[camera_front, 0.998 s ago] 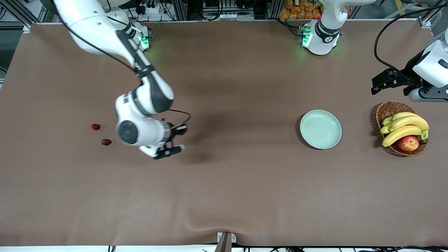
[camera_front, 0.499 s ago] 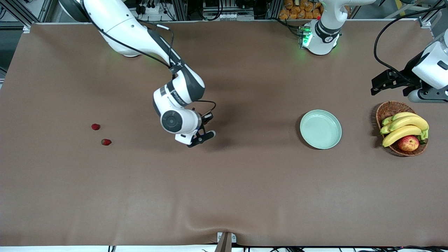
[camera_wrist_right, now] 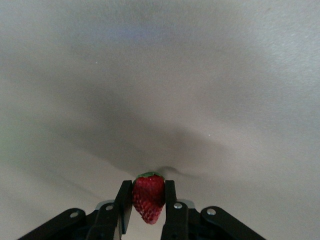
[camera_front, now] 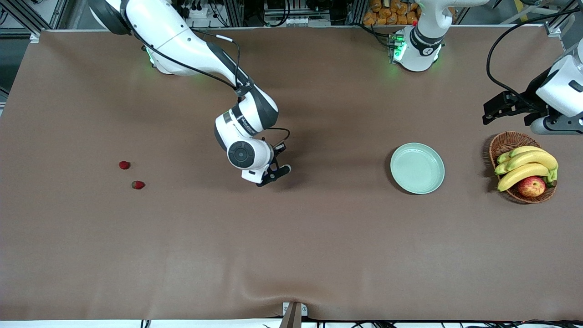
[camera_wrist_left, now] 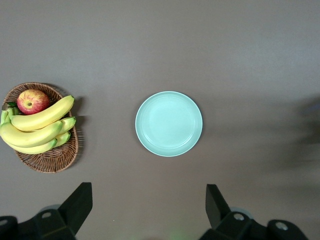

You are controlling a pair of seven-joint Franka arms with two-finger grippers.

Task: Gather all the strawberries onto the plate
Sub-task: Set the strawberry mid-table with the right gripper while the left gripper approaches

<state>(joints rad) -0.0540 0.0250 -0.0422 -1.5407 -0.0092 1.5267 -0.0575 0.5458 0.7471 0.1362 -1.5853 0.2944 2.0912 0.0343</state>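
Desk [camera_front: 319,255] filling frame. Plate [camera_front: 417,168] sitting empty at right of centre. Right pincer [camera_front: 275,173] hovering mid-frame, clamping one strawberry [camera_wrist_right: 148,197]. Left pincer [camera_wrist_left: 147,210] waiting upper right, jaws spread wide, empty. Two strawberries [camera_front: 124,165] [camera_front: 138,184] lying at left, uncollected.
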